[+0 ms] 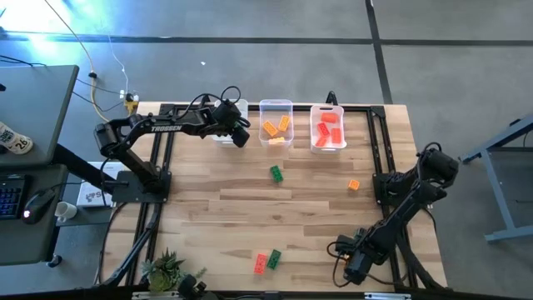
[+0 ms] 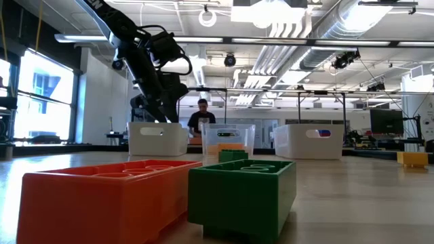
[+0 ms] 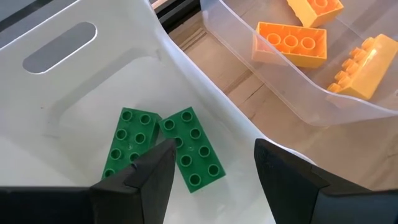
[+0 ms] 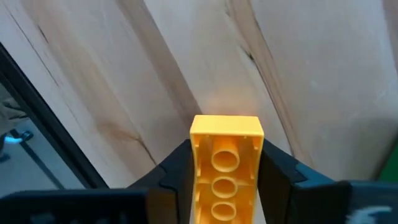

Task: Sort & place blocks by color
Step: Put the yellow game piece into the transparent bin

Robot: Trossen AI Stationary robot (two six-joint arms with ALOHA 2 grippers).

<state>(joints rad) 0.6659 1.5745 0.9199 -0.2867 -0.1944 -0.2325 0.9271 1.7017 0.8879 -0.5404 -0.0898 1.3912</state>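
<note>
My left gripper [image 3: 211, 168] is open, hovering over the far-left white bin [image 3: 74, 99], where two green blocks [image 3: 163, 148] lie flat on the floor. In the high view this gripper [image 1: 236, 129] covers that bin. My right gripper [image 4: 226, 165], at the table's near right corner [image 1: 354, 267], is shut on an orange block [image 4: 226, 152]. Loose on the table lie a green block [image 1: 276, 173], an orange block [image 1: 354, 185], and a red block [image 1: 261, 263] beside a green one [image 1: 273, 257]. My right gripper pinches the orange block between its two fingers [image 4: 171, 171], one on each long side [image 4: 198, 155]. The fingers point across the block's length, and its hollow underside faces the wrist camera. Its free end [image 4: 226, 124] juts out sideways from between the fingers.
The middle clear bin [image 1: 276, 108] holds orange blocks and the right bin [image 1: 327, 110] holds red ones, all three bins along the far edge. Black frame rails run down both table sides. A plant [image 1: 162, 268] stands at the near left corner. A person [image 2: 201, 115] sits beyond the table.
</note>
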